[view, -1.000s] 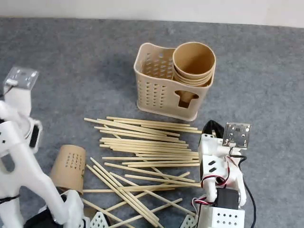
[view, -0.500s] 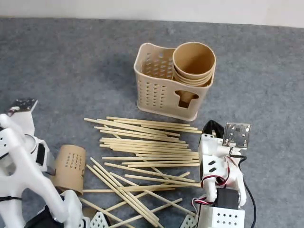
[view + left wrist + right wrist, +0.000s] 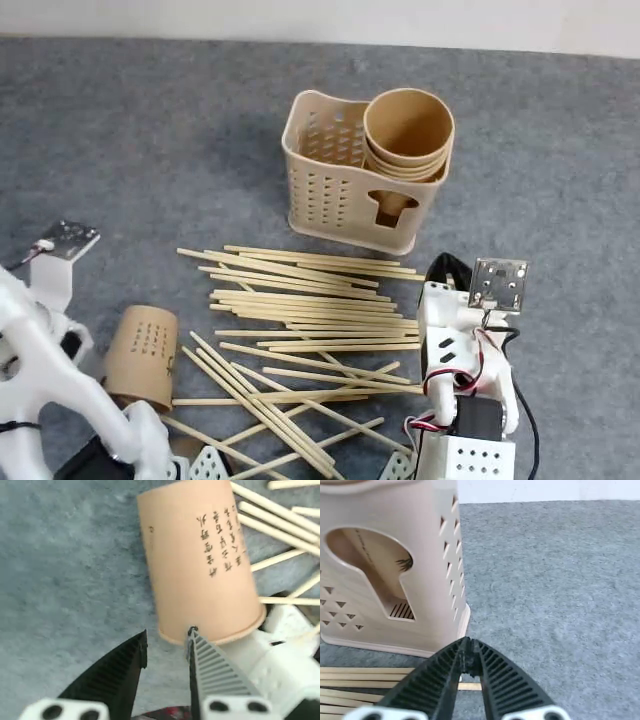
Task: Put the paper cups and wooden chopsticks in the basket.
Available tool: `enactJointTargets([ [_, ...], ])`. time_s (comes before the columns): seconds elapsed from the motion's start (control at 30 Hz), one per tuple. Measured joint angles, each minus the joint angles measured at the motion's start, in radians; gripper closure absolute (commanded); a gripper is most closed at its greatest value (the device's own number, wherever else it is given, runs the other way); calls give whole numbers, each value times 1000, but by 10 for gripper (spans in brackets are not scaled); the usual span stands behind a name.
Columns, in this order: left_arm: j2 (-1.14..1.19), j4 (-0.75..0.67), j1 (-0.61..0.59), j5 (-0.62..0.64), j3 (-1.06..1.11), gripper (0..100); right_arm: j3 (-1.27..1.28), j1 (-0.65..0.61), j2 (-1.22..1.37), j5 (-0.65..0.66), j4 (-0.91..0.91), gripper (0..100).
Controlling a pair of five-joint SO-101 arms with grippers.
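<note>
The worktop (image 3: 150, 130) is covered in rough, matt grey cloth. The basket (image 3: 330, 190) is moulded in smooth, faintly glossy beige plastic. The paper cups (image 3: 400, 163) are finished matt; the chopsticks (image 3: 310, 310) are left as bare pale wood.

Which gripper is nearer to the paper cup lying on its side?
Left. The left gripper sits open at the rim of the lying cup; the right gripper is by the basket, across the chopsticks.
</note>
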Motion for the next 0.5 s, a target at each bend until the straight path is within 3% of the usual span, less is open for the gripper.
enactJointTargets([
  [0.23,0,0,-18,-256,-34,830,0,0,0,0,0,989],
  [0.33,0,0,-23,-293,-34,772,0,0,0,0,0,989],
  [0.5,0,-35,-23,-310,52,770,0,0,0,0,0,989],
])
